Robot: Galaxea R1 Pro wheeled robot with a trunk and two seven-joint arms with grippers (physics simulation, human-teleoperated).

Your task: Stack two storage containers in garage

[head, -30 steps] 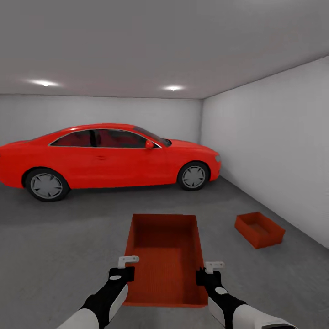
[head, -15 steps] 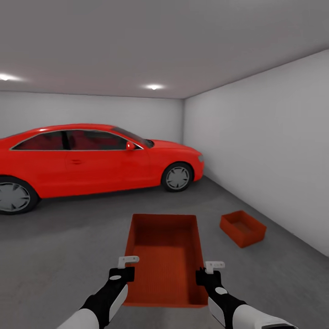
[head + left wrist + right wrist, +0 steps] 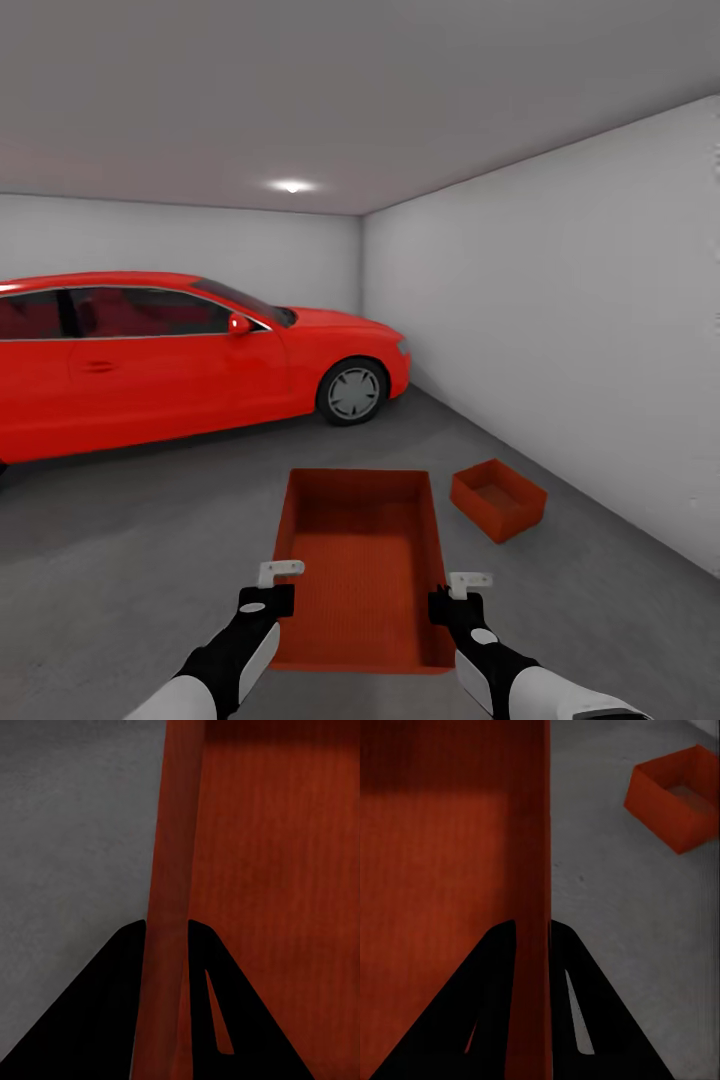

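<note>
The left hand (image 3: 279,583) was clenched on the left side wall of the carried container (image 3: 362,560), and in the left wrist view its dark fingers (image 3: 112,1005) sat one on each face of that ribbed orange-red wall (image 3: 169,945), pressed against it. The right hand (image 3: 458,590) gripped the opposite, right side wall in the same way, its fingers (image 3: 487,1005) straddling the wall (image 3: 534,907) on both faces. The container hung between the two hands, open side up and roughly level, its far end reaching forward beyond them above the dark grey floor (image 3: 150,540). Ahead of the right hand and a little to its outer side, the second container (image 3: 498,498) rested on the floor, turned at an angle and apart from the carried one; the right wrist view caught it too (image 3: 675,795), past the gripped wall. Further on, beyond the left hand, stood the red car (image 3: 180,355), its front wheel (image 3: 353,392) facing the robot. The pale grey right wall (image 3: 560,350) ran past the resting container to the back wall (image 3: 200,240) of the garage, under a ceiling light (image 3: 291,186).
</note>
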